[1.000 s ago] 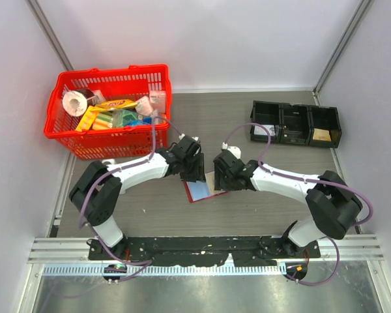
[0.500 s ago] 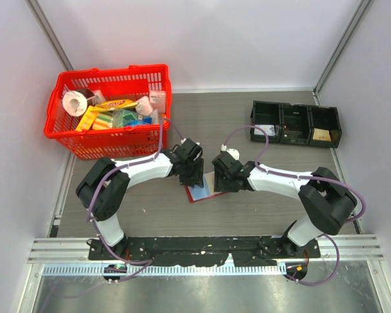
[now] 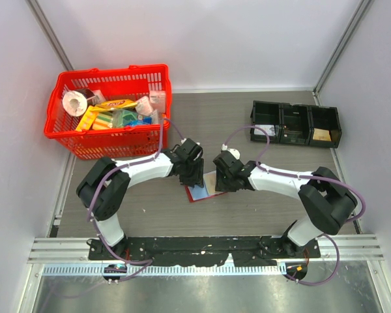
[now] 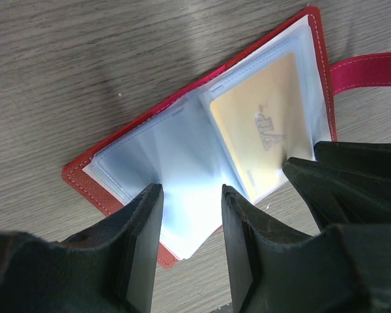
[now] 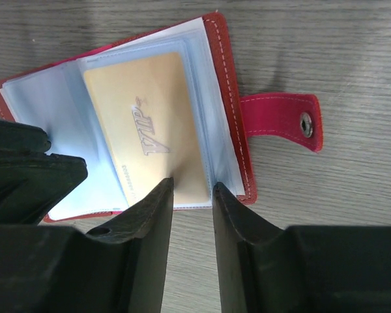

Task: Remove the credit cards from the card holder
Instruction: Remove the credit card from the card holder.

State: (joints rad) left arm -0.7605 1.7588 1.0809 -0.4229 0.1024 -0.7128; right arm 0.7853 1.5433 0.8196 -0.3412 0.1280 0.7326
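Right wrist view has my right claw (image 5: 192, 186) narrowly parted, astride the near edge of the gold card (image 5: 146, 137), which sits inside the card holder (image 5: 225, 98) lying spread open on the table (image 5: 352, 52). My left claw (image 4: 190, 190) is spread over the neighbouring pale blue pocket (image 4: 182, 150); farther off, a red basket (image 3: 107, 140) stands at the back left

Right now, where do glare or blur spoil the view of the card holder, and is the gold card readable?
Left wrist: white glare washes out the pale pockets of the card holder. Right wrist: gold card sharp, its VIP lettering readable. Top external: even light, but the card holder is small and half hidden.
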